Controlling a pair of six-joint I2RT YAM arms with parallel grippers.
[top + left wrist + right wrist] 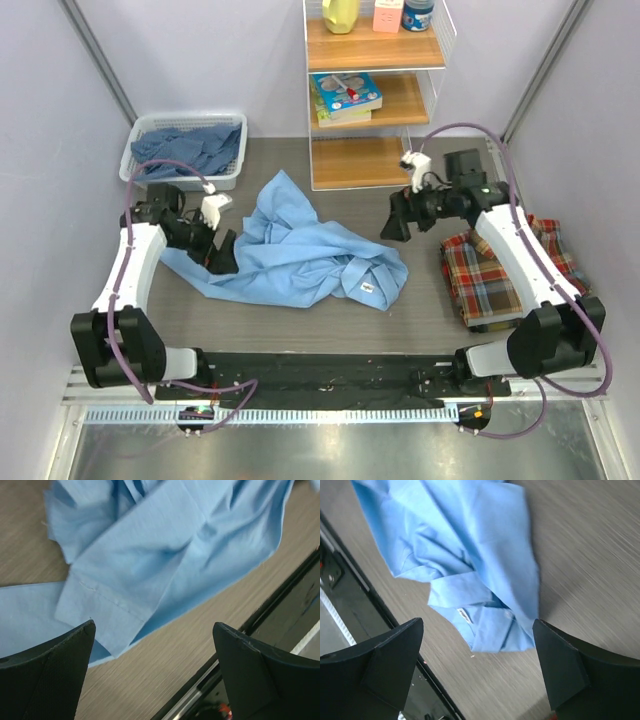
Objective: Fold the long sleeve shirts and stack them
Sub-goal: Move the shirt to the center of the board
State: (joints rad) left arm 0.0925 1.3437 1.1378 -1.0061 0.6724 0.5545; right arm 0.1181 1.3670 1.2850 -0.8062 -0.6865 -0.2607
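Note:
A plain light blue shirt point(300, 245) lies crumpled in the middle of the table, its collar with a white neck label point(366, 288) at the front right. It fills the left wrist view point(165, 545) and shows in the right wrist view point(470, 555). A folded plaid shirt point(500, 270) lies at the right. Darker blue shirts point(190, 148) sit in a white basket. My left gripper point(222, 255) is open and empty over the shirt's left edge. My right gripper point(395, 222) is open and empty, above the table right of the shirt.
The white basket point(140, 170) stands at the back left. A wooden shelf unit point(375, 95) with books and bottles stands at the back middle. A black rail point(320, 375) runs along the near table edge. Purple walls close in both sides.

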